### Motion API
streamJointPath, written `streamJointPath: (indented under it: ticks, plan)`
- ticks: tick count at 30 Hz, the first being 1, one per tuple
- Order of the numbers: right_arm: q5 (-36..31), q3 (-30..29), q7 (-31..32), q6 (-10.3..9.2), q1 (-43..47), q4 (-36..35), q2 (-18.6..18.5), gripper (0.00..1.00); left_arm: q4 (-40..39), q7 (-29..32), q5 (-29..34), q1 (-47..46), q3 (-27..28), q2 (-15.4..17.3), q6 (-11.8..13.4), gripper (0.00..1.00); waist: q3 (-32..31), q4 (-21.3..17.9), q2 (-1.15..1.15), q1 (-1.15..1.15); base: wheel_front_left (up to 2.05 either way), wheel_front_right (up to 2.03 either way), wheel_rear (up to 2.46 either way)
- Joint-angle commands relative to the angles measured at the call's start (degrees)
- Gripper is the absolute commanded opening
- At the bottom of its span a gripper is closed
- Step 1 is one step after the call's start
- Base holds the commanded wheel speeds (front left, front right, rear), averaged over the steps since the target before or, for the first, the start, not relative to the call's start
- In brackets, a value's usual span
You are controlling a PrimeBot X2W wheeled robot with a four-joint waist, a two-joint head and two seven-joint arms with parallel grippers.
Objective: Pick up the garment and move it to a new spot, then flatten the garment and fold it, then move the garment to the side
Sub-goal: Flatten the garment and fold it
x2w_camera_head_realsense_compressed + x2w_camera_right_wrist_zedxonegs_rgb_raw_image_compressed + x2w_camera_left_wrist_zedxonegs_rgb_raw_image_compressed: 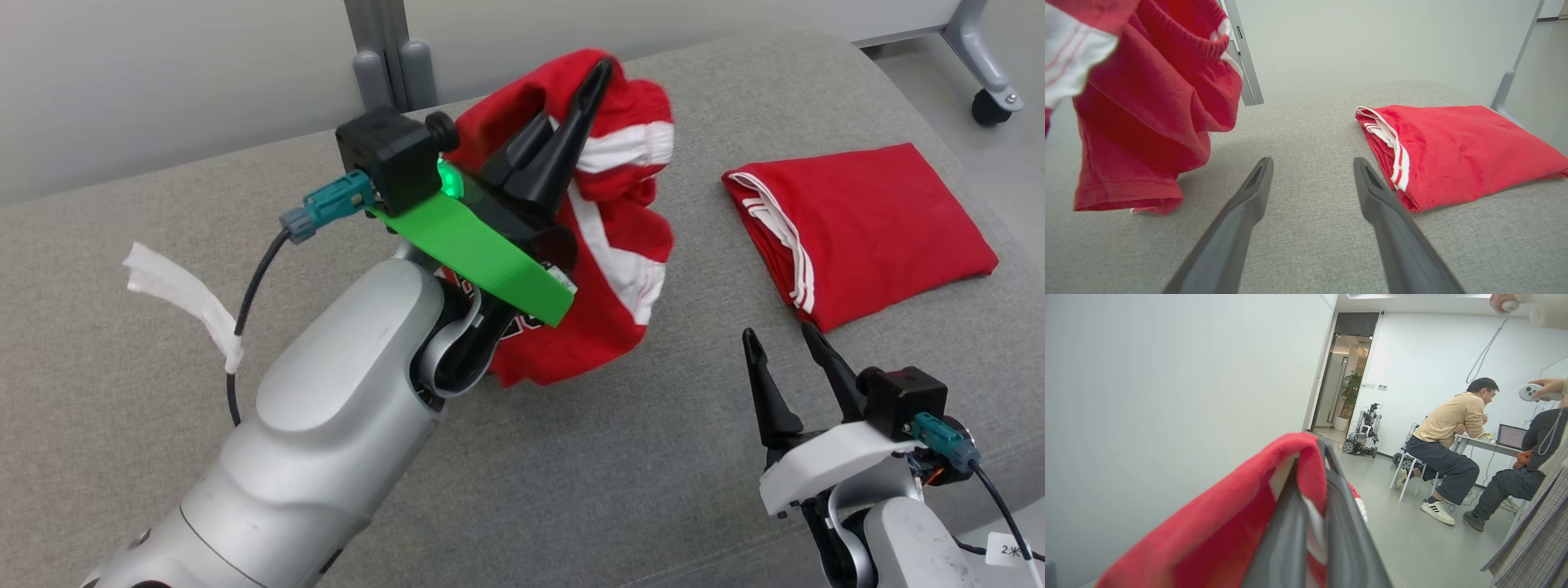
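**A:** Which step are we on?

**B:** The first, we judge: picking up and moving. Our left claw (596,82) is pinched shut on the red garment (620,245) and holds it bunched above the grey padded surface (571,474), at about 12 o'clock in the head view.

**A:** And our other arm?

**B:** Our right claw (777,333) stands wide with nothing in it, low at 4 o'clock. A folded garment (865,229), also red, lies at 2 o'clock, well apart from the lifted one.

**A:** What does the next move call for?

**B:** As we read it, we carry the cloth to a bare patch away from the folded one. We lower it so it spreads rather than heaps, then let go. The right claw could then take an edge to help flatten it.

**A:** Do the views differ?

**B:** Yes. The left wrist view shows cloth clamped between the fingers (1349,539), which the head view partly hides. It also looks out at seated people (1449,428) at 3 o'clock and another robot (1365,424). The right wrist view shows the hem at 9 o'clock hanging close to the surface. We cannot tell whether it touches.
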Motion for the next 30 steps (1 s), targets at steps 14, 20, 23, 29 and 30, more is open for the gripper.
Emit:
streamJointPath:
  ticks: [14,20,23,29,30]
  plan:
    - [0.6,0.5,0.0,-0.11,0.8,-0.7,0.1,1.00,8.3,-0.9,-2.0,12.0,7.8,6.8,2.2,0.00,0.2,3.4,0.00,0.00,0.00,0.00,0.00]
    - [0.3,0.5,0.1,-0.10,-0.1,-0.7,0.2,1.00,21.8,-0.9,2.0,14.9,8.8,9.6,5.8,0.00,1.6,5.2,0.00,0.00,0.00,0.00,0.00]
    - [0.2,0.6,0.0,-0.11,-0.5,-0.6,0.4,1.00,26.3,-0.9,3.8,14.1,8.8,9.6,7.7,1.00,1.7,5.8,0.00,0.00,0.00,0.00,0.00]
    - [0.3,0.8,-0.2,-0.10,-0.7,0.1,0.5,1.00,30.7,-0.9,3.0,12.7,10.9,7.9,6.8,1.00,1.5,6.6,0.00,0.00,0.00,0.00,0.00]
    - [0.2,0.8,-0.2,-0.11,-0.7,0.1,0.5,1.00,31.0,-0.9,2.7,12.1,11.3,7.7,6.6,1.00,1.4,6.7,0.00,0.00,0.00,0.00,0.00]
